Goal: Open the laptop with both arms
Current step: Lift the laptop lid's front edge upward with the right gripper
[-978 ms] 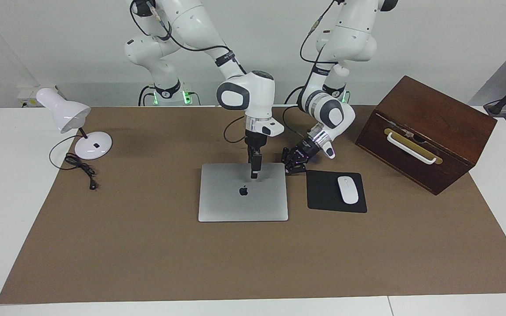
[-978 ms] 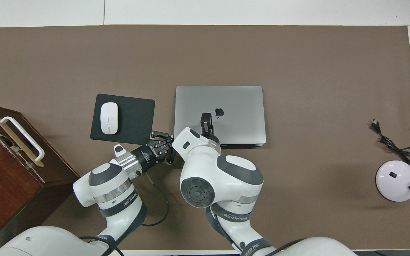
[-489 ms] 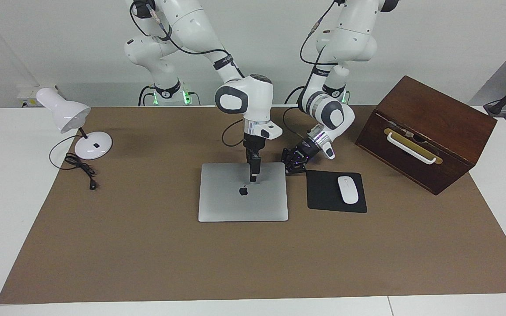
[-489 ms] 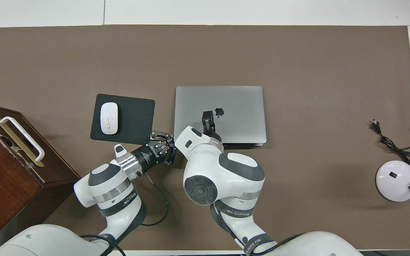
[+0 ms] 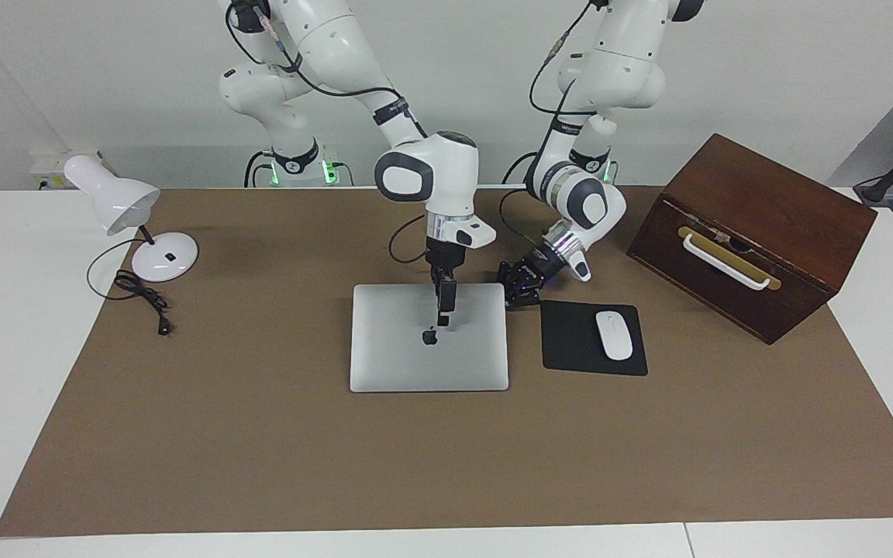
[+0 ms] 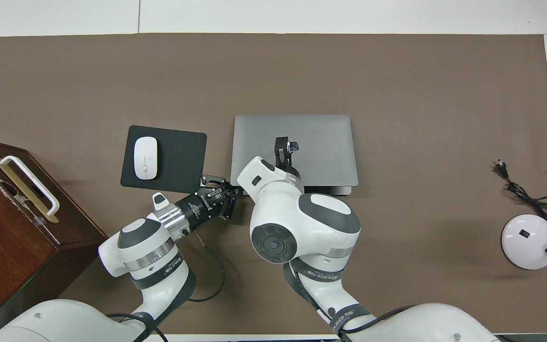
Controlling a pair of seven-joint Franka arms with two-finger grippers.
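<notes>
The silver-grey laptop [image 5: 400, 349] [image 6: 321, 137] lies in the middle of the brown mat. Its lid edge nearest the robots stands slightly off the base, showing a dark strip there. My left gripper [image 5: 515, 293] [image 6: 226, 194] is shut, low at the laptop's corner nearest the robots, toward the left arm's end. My right arm reaches over the laptop. Its gripper [image 5: 443, 319] [image 6: 281, 144] slants down, close over the lid just beside the apple logo. Whether it touches the lid I cannot tell.
A black mousepad [image 5: 570, 341] with a white mouse [image 5: 614, 335] lies beside the laptop, close to my left gripper. A dark wooden box [image 5: 756, 232] stands at the left arm's end. A white lamp [image 5: 163, 256] and its cord [image 5: 144, 298] sit at the right arm's end.
The right gripper has slid over the lid away from the robots, up to the logo. The lid's edge nearest the robots has lifted a little. The left gripper has barely moved.
</notes>
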